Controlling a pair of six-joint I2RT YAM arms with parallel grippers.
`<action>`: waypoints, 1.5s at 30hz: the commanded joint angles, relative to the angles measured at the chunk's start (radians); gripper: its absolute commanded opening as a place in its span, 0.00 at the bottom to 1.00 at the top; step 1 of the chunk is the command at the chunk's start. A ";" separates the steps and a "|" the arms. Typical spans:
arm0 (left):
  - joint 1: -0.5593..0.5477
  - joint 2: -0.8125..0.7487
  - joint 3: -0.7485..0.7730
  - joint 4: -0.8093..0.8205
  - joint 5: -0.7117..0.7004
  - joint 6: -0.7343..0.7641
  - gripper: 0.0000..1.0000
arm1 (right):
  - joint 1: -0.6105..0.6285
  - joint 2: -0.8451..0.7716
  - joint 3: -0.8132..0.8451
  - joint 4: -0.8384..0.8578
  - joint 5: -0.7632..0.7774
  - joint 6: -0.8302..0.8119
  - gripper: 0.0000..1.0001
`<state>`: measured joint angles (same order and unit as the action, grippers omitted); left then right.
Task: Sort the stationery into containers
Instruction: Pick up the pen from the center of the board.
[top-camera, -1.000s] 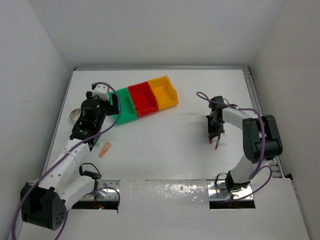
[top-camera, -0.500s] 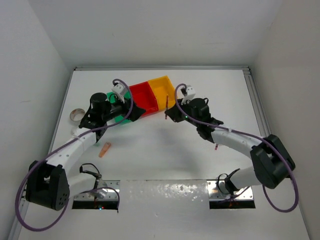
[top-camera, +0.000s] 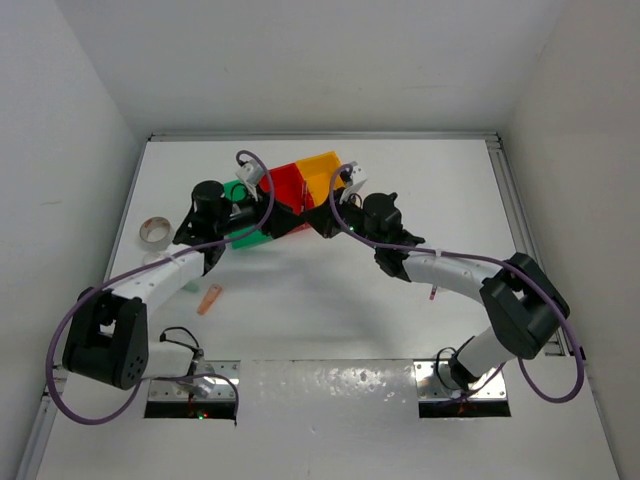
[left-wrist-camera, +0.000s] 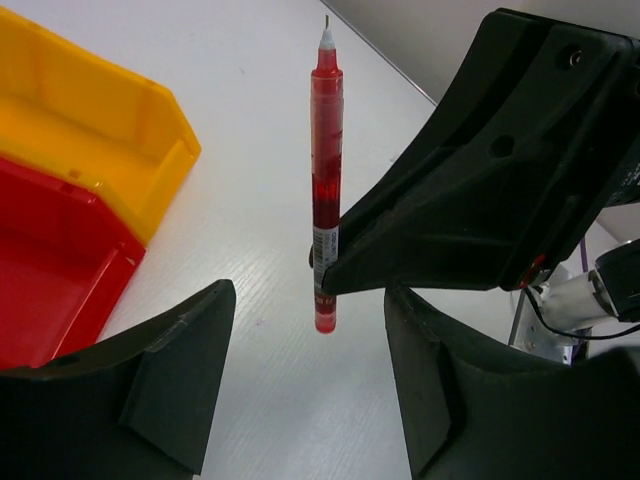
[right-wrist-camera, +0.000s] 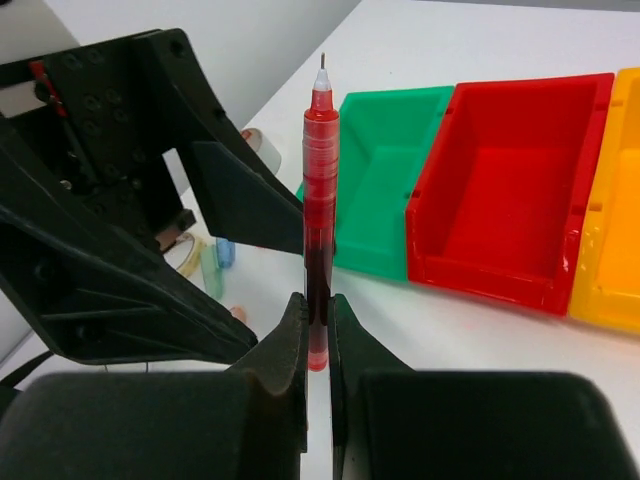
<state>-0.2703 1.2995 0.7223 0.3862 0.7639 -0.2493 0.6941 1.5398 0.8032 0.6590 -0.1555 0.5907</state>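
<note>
Now right gripper (right-wrist-camera: 318, 312) clamps red pen (right-wrist-camera: 319, 200) upright; left gripper (left-wrist-camera: 308, 310) spread wide, empty, facing it.

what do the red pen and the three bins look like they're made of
The red pen looks like translucent glossy plastic: darker ink shows through the barrel. The green bin, red bin and yellow bin look like opaque moulded plastic, smooth and semi-glossy, with soft highlights on their rims.
</note>
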 joint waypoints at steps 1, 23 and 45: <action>-0.023 0.012 0.045 0.098 0.014 -0.039 0.59 | 0.015 0.008 0.048 0.060 -0.022 -0.023 0.00; -0.009 0.015 0.051 0.122 -0.052 -0.110 0.35 | 0.044 -0.001 0.050 0.033 -0.061 -0.046 0.00; -0.030 -0.012 0.037 0.062 -0.138 -0.062 0.00 | 0.038 0.011 0.071 0.018 -0.134 -0.028 0.17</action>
<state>-0.2958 1.3167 0.7334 0.4545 0.6739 -0.3527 0.7334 1.5627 0.8207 0.6338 -0.2028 0.5564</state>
